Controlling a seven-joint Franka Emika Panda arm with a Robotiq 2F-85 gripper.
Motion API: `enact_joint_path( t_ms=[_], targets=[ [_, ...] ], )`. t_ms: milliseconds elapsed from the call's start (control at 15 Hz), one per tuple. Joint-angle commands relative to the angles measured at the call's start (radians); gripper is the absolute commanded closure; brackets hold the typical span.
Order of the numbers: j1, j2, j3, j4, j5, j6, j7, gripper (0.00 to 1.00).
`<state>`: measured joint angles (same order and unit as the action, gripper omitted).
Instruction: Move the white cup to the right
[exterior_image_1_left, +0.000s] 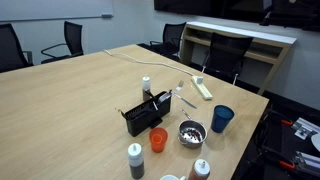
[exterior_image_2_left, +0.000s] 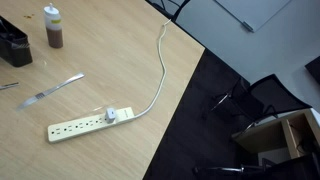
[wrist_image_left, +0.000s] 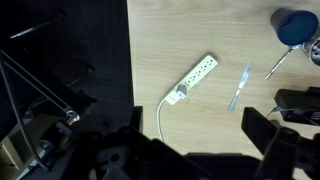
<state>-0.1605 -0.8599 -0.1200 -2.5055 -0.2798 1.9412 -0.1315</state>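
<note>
The white cup (exterior_image_1_left: 170, 177) shows only as a pale round rim cut off by the bottom edge of an exterior view, near two bottles. It is out of the wrist view. My gripper (wrist_image_left: 198, 128) is open and empty, with its dark fingers wide apart high above the wooden table (wrist_image_left: 230, 130). Below it lie a white power strip (wrist_image_left: 198, 75) and a metal utensil (wrist_image_left: 240, 88). The dark blue cup (wrist_image_left: 297, 25) is at the top right of the wrist view, and also shows in an exterior view (exterior_image_1_left: 222, 119). Parts of the arm are seen at the right edge of the first exterior view.
An orange cup (exterior_image_1_left: 158, 139), a metal bowl (exterior_image_1_left: 191, 132), a black organizer (exterior_image_1_left: 145, 115) and several bottles (exterior_image_1_left: 135, 158) crowd the near table end. The power strip (exterior_image_2_left: 90, 122) and its cable (exterior_image_2_left: 160, 70) run to the table edge, beyond which is dark floor (wrist_image_left: 60, 60).
</note>
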Motion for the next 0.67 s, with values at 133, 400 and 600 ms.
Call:
enact_joint_path(
  t_ms=[133,400,600],
  targets=[
    [0.041,0.005,0.017,-0.018,0.012,-0.009,-0.001,0.00],
    [0.172,-0.006,0.082,-0.115,0.076,-0.014,-0.024,0.00],
    [0.260,-0.008,0.147,-0.180,0.104,0.022,-0.019,0.00]
  ],
)
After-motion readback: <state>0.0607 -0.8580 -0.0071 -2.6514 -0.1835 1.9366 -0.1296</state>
